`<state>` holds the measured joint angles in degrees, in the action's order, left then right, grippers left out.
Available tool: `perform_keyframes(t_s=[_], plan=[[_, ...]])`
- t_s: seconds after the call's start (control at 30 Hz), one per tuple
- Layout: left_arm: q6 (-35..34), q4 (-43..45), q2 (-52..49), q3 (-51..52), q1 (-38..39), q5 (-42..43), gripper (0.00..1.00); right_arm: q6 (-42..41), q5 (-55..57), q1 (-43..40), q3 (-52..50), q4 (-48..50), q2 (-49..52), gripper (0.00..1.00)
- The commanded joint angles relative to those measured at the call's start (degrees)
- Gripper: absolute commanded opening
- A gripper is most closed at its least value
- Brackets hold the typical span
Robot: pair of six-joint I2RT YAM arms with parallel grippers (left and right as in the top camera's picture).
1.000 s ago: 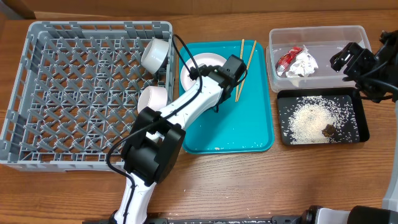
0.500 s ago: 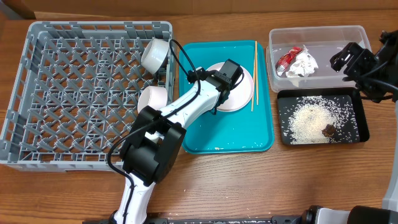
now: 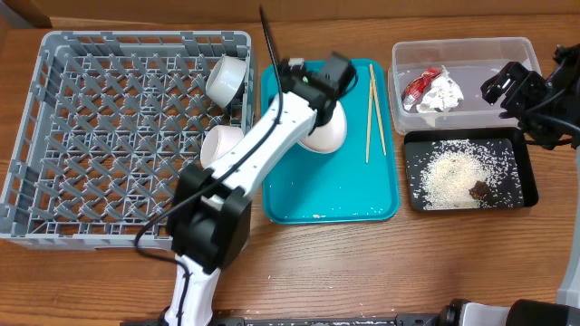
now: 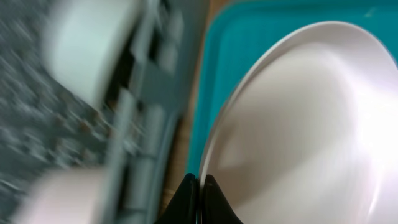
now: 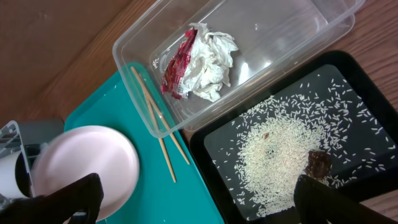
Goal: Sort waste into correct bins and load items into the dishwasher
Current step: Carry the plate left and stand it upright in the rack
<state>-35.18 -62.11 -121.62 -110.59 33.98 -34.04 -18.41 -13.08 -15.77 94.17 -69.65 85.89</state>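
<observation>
— How do we have the table laid out?
— We have the dish rack (image 3: 136, 38) on the left and the flat tray (image 3: 331, 195) just right of it. Our two bins are at the far right: the tub (image 3: 471, 50) behind, the shallow tray (image 3: 528, 172) directly in front of it.
— What do we find in the rack?
— A tilted cup (image 3: 227, 79) by the right wall near the back, and a bowl (image 3: 222, 143) further forward along that wall.
— And on the flat tray?
— The plate (image 3: 328, 134) is tilted over its rear half, with its rim pinched by the left gripper (image 4: 200, 190). The chopsticks (image 3: 372, 113) lie close together near the right edge, right of the plate.
— The bins?
— We see the wrapper (image 3: 433, 89) in the tub, left of middle. The rice (image 3: 449, 177) is spread in the shallow tray, with the food lump (image 3: 478, 189) at its right edge.
</observation>
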Motion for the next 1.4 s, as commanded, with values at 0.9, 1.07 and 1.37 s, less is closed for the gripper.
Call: perform_keyframes(t_s=[0.9,1.07,1.37], plan=[[57.1,12.0,8.9,-6.1,-27.8,-12.4,0.04,-0.3,0.4,-0.2,0.8,0.3,-0.3,1.0],[57.0,13.3,4.0,-6.1,-29.1,-13.0,0.04,-0.3,0.4,-0.2,0.8,0.3,-0.3,1.0],[56.8,19.6,-0.7,-6.1,-29.5,-16.3,0.04,-0.3,0.4,-0.2,0.8,0.3,-0.3,1.0]])
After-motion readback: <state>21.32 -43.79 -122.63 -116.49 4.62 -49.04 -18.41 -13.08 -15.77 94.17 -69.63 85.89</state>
